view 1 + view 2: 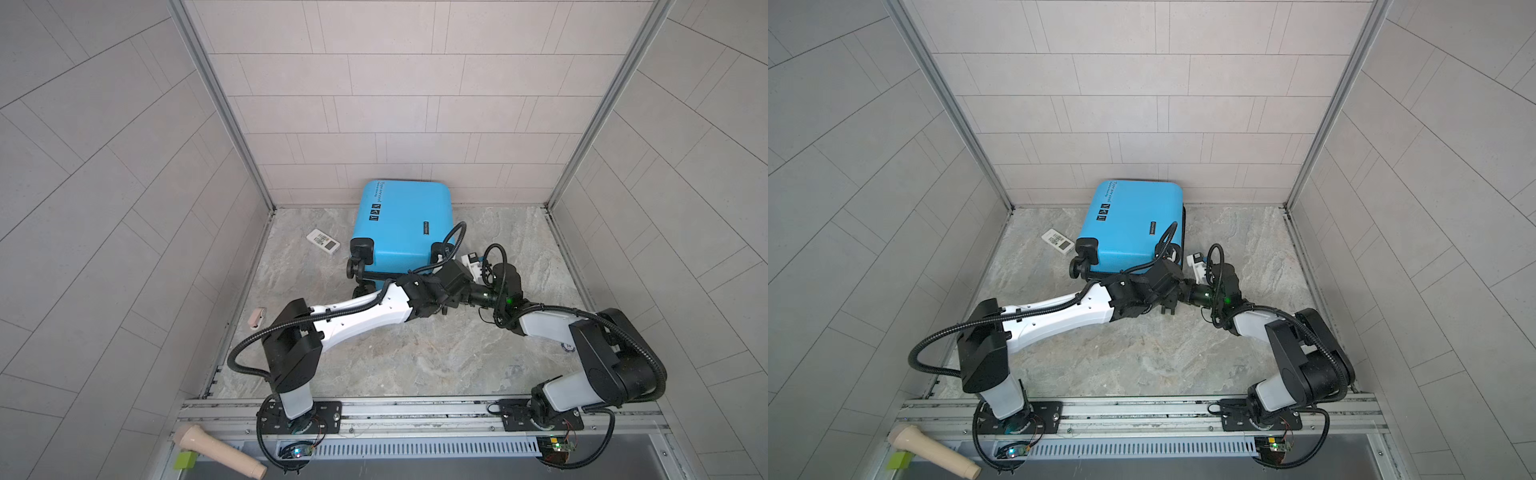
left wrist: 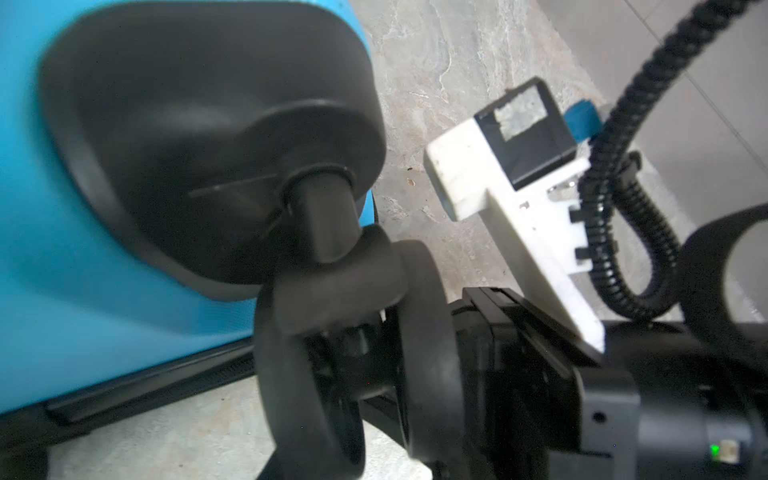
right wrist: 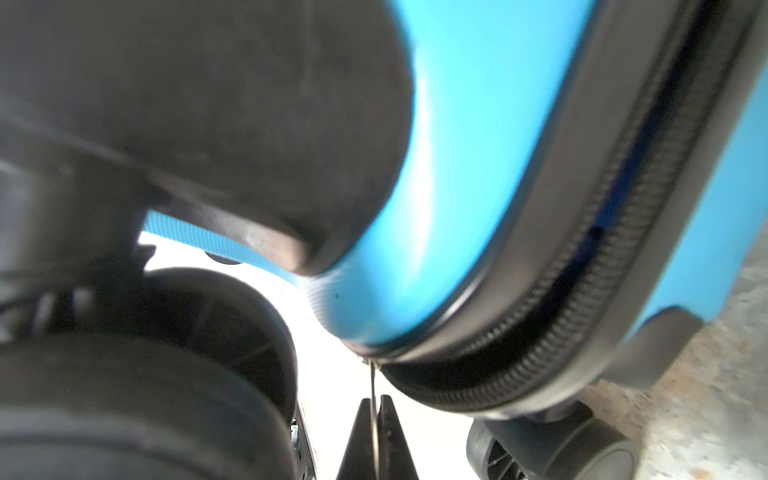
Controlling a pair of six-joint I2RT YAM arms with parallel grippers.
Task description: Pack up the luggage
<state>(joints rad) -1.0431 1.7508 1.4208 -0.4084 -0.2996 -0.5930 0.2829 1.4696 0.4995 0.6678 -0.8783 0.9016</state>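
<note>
- Luggage point(image 1: 401, 224), small bright-blue hard-shell suitcase, where was it?
- Lay broad side up on grey marbled tabletop point(image 1: 395, 357), far end against tiled rear wall point(image 1: 415, 104), wheel end turned toward both pincers. Same in both top views.
- And right pincer point(image 3: 374, 419)?
- Fingertips pressed together on thin metal zipper pull point(image 3: 372, 386), directly ahead of them at luggage's rounded corner. Black zipper point(image 3: 552, 270) curved away just past the tips, tooth rows parted with a dark gap between.
- And left pincer point(image 1: 448, 291)?
- Mostly hidden under its own wrist in top views. Black caster wheel point(image 2: 353, 353) was right in front of it. Couldn't tell if the fingers were apart or together, or whether they touched the wheel. White camera mount point(image 2: 511, 199) of the right arm sat just beyond the wheel.
- Anything else?
- White rectangular remote point(image 1: 323, 241) on the tabletop, just left of luggage in top views, well apart from both pincers.
</note>
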